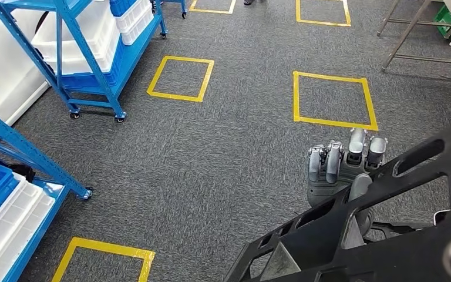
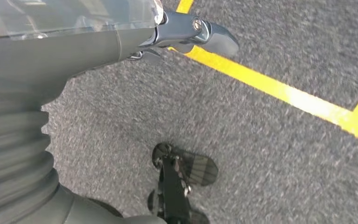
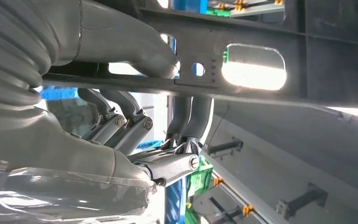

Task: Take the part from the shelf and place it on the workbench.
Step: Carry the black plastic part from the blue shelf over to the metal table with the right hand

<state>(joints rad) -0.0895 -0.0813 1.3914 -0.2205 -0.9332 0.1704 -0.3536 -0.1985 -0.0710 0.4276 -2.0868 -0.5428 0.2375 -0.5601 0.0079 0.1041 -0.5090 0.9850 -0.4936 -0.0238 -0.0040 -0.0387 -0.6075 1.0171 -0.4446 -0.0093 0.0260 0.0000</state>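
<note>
The right hand (image 1: 343, 170) is clamped on a rail of the black part (image 1: 387, 235), which spans beyond it, looking stiff, bulky and likely unbalanced; the left hand (image 2: 186, 32) hangs, its state unclear.

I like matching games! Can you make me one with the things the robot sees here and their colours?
Things:
1. part held by the right hand
2. shelf frame
3. tape squares on the floor
4. carpet

Colours:
A. yellow
B. dark grey
C. black
D. blue

Pairs: 1-C, 2-D, 3-A, 4-B
</note>
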